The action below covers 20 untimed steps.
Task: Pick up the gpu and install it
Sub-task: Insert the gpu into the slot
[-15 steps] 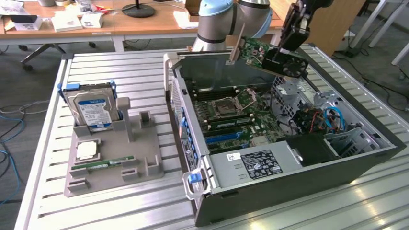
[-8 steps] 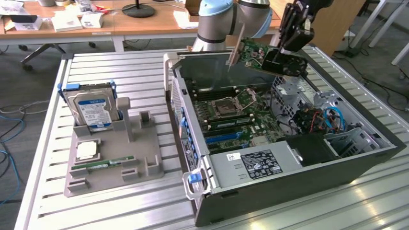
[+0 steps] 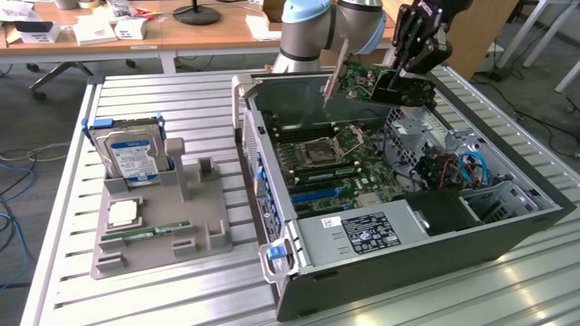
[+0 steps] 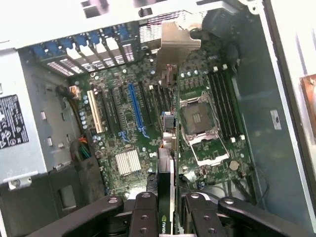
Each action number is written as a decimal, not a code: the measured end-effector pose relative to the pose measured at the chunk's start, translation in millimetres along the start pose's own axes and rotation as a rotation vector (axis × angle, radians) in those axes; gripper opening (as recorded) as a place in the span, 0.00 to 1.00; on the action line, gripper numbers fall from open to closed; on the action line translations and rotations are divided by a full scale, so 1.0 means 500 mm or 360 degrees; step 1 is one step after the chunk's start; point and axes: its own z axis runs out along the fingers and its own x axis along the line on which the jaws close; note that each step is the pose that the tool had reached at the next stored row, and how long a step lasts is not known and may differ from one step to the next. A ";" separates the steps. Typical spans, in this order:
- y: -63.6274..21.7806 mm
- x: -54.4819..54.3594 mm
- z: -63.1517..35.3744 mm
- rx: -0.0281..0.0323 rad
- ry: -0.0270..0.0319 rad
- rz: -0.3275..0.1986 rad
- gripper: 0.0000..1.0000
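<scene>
The gpu (image 3: 367, 83), a thin flat rectangular expansion card with a greenish circuit-board face and a silver end bracket, is held clear of every surface above the far end of an open black steel tower case (image 3: 435, 258) that is laid on its side. The black two-fingered gripper (image 3: 401, 75) is closed narrowly on the card's upper edge. In the wrist view the card is seen edge-on between the fingers (image 4: 145, 210), pinched from both faces.

The card is carried tilted, not level, with its bracket (image 4: 174, 44) turned towards the case wall where the row of slot covers sits. This is judged to be so that the bracket end matches the rear opening. The grip along the top edge leaves the lower connector edge free, presumably so that nothing stands between it and the green motherboard (image 3: 354, 163) below. The long blue expansion slot (image 4: 138, 111) lies beside the card's line, not under it, so the card is not yet aligned or seated.

On the exterior view's left, well apart from the case, a grey moulded tray (image 3: 208, 204) rests on the slatted metal table (image 3: 163, 95). In it a silver hard drive (image 3: 132, 156) stands upright and a slim green RAM stick (image 3: 145, 232) lies flat. Both are untouched.
</scene>
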 end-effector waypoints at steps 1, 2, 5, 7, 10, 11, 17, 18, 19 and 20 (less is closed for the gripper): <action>0.000 0.000 0.000 -0.00007 0.00024 -0.0028 0.26; 0.000 0.000 0.000 -0.00016 0.00048 -0.0057 0.26; 0.000 0.000 0.001 -0.00040 0.00118 -0.0144 0.26; 0.000 0.000 0.001 -0.00056 0.00165 -0.0201 0.26; 0.000 0.000 0.002 -0.00081 0.00238 -0.0289 0.26; 0.000 0.000 0.002 -0.00089 0.00261 -0.0317 0.26; 0.000 0.000 0.002 -0.00099 0.00291 -0.0354 0.26; 0.000 0.000 0.002 -0.00081 0.00291 -0.0355 0.26; 0.000 0.000 0.003 -0.00042 0.00285 -0.0356 0.26; 0.001 0.000 0.003 0.00001 0.00279 -0.0357 0.26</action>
